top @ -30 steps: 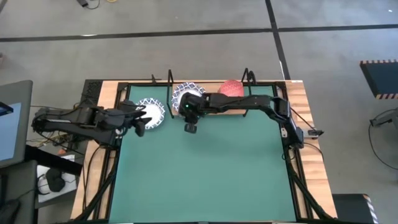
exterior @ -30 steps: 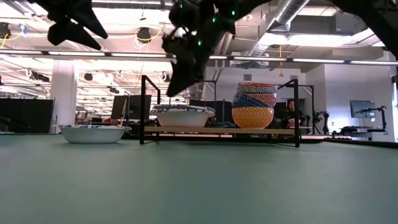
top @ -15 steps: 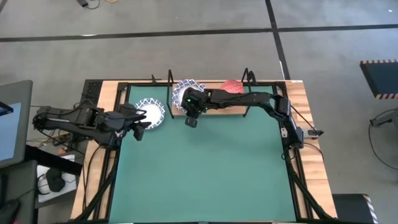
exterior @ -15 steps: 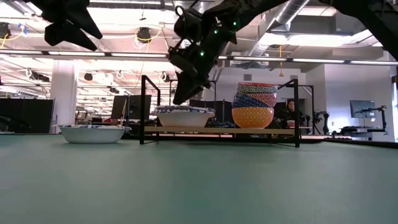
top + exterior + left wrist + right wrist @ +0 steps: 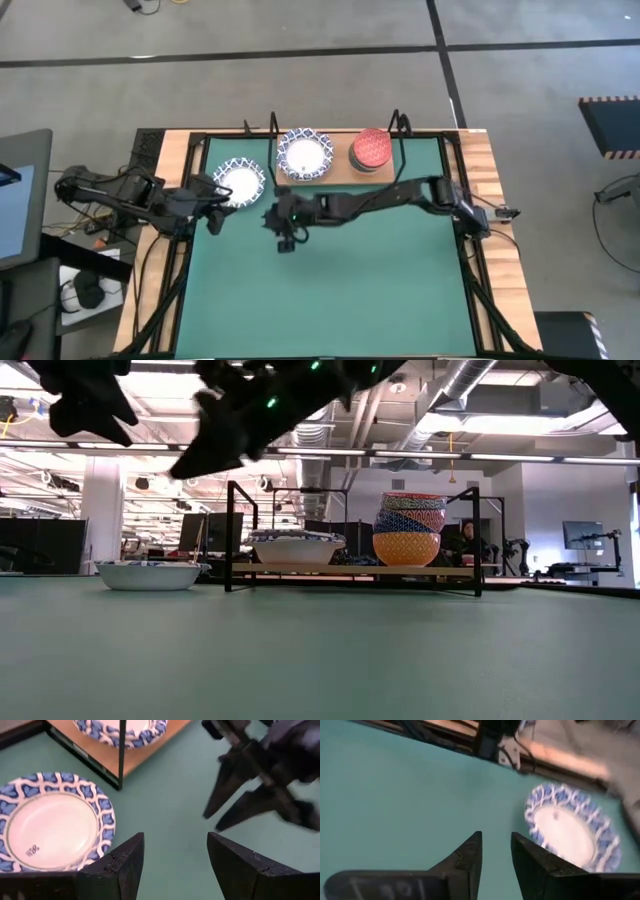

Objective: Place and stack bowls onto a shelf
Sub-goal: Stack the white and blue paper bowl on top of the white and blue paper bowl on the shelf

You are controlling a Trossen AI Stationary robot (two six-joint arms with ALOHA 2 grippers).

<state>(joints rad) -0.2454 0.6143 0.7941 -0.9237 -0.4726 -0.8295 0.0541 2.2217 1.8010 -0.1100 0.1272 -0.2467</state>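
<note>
The loose bowl (image 5: 240,182) sits on the mat (image 5: 340,290) just left of the shelf (image 5: 337,166) — white with a blue rim, it looks hard, glazed and chippable, light enough for one gripper, so the rim seems the place to pinch. On the shelf a matching bowl (image 5: 303,154) lies at the left end and a stack (image 5: 371,150) at the right. The left gripper (image 5: 213,210) hangs near the loose bowl with fingers spread and nothing held; the right gripper (image 5: 284,232) — arm stretched left across the mat — also has parted, empty fingers.

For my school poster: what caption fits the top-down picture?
Right gripper hovers over the green mat; one bowl waits off the shelf beside the left gripper.
</note>
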